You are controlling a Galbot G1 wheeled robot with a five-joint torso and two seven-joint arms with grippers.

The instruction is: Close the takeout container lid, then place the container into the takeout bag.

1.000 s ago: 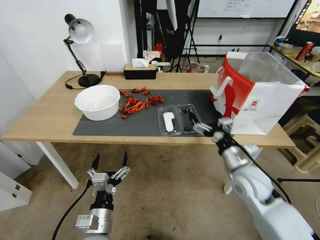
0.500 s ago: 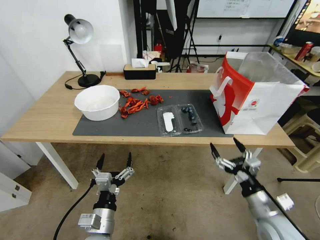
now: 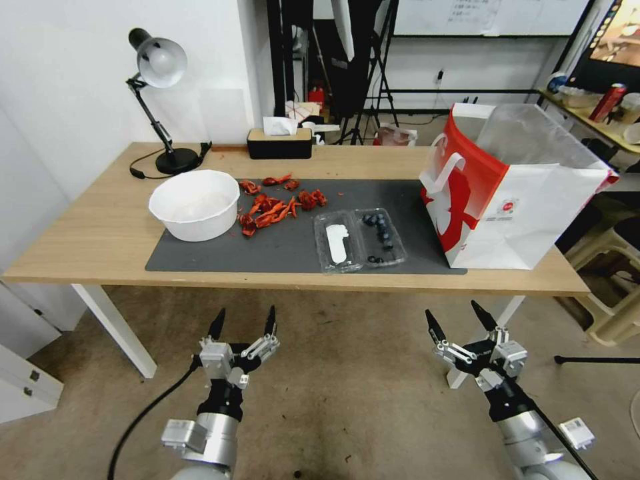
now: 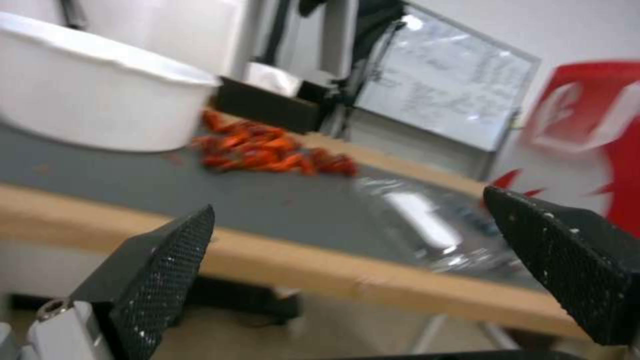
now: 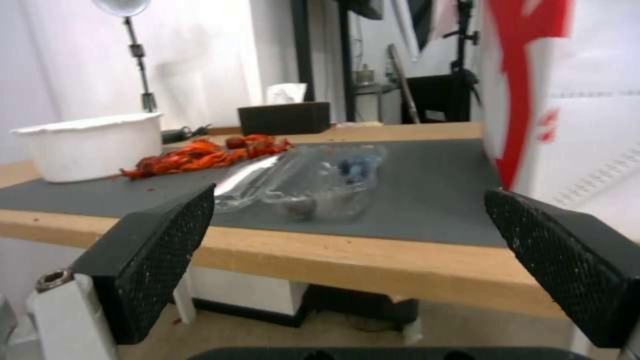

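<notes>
Pending step: closing lid [image 3: 338, 243] of takeout container [image 3: 361, 241], lying flat, ahead of both grippers.
Left gripper [image 3: 243, 321]: wide, empty.
Right gripper [image 3: 460, 319]: wide, empty.
Next move: reach over worktop [image 3: 100, 233] edge.

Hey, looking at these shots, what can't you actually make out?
- Bag inside: head view, its walls and liner hide the bottom.
- Lid label: head view, print too small to read.
- Container: left wrist view, blurred, berries indistinct.
- Bag top: right wrist view, cut off by the frame edge.
</notes>
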